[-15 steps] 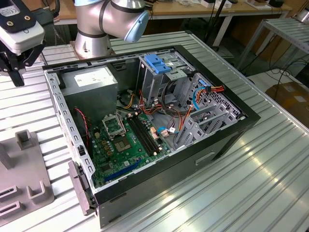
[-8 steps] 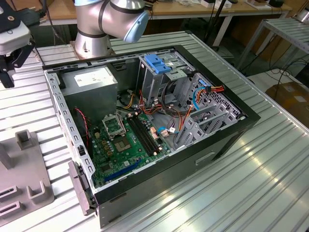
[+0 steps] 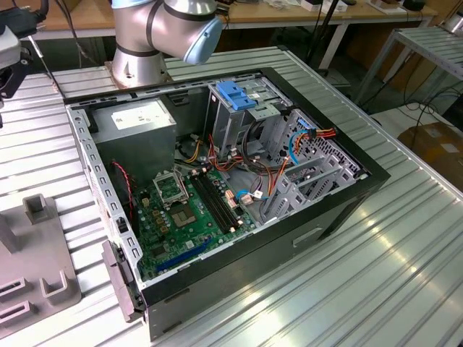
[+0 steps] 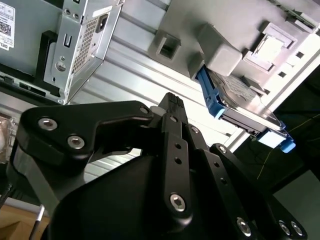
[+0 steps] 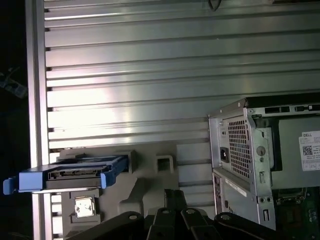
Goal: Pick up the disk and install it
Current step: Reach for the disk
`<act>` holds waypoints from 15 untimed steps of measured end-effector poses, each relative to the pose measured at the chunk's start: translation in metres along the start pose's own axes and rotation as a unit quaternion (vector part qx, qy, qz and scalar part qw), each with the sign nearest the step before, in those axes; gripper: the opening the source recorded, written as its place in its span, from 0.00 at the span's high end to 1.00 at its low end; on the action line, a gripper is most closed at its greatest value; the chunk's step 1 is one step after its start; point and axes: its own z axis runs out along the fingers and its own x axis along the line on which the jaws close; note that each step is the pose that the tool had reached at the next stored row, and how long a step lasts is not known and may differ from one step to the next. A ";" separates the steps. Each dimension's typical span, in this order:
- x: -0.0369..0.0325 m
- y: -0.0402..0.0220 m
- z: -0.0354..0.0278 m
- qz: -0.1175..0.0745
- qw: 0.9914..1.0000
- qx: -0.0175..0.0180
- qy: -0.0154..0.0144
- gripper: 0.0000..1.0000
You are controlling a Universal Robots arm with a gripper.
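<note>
The disk (image 4: 240,102), a dark grey drive with a pale label in a bright blue carrier frame, stands on its edge in a slot of a grey fixture block (image 4: 220,50). In the first wrist view the disk (image 5: 75,175) shows edge-on on the same block (image 5: 150,187). My gripper (image 4: 170,100) hangs over the ribbed metal table between that block and the computer case. It is apart from the disk, its black fingers shut with nothing between them. Its tips (image 5: 175,194) also appear in the first wrist view.
An open computer case (image 3: 347,210) lies on the ribbed table (image 3: 405,246), with motherboard, cables and a silver drive cage topped by a blue bracket (image 3: 235,94). Its rear panel (image 5: 250,150) is close to the gripper. The arm's base (image 3: 141,43) stands behind the case.
</note>
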 end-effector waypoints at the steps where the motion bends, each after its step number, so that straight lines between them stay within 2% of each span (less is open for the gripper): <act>1: 0.0041 -0.0003 0.0000 0.000 1.000 0.000 0.003 0.90; 6: 0.0129 -0.0010 0.0000 0.000 1.000 0.000 0.004 0.90; 14: 0.0316 -0.0024 0.0000 0.000 1.000 0.000 0.004 0.90; 15: 0.0364 -0.0028 0.0000 0.000 1.000 0.000 0.004 0.90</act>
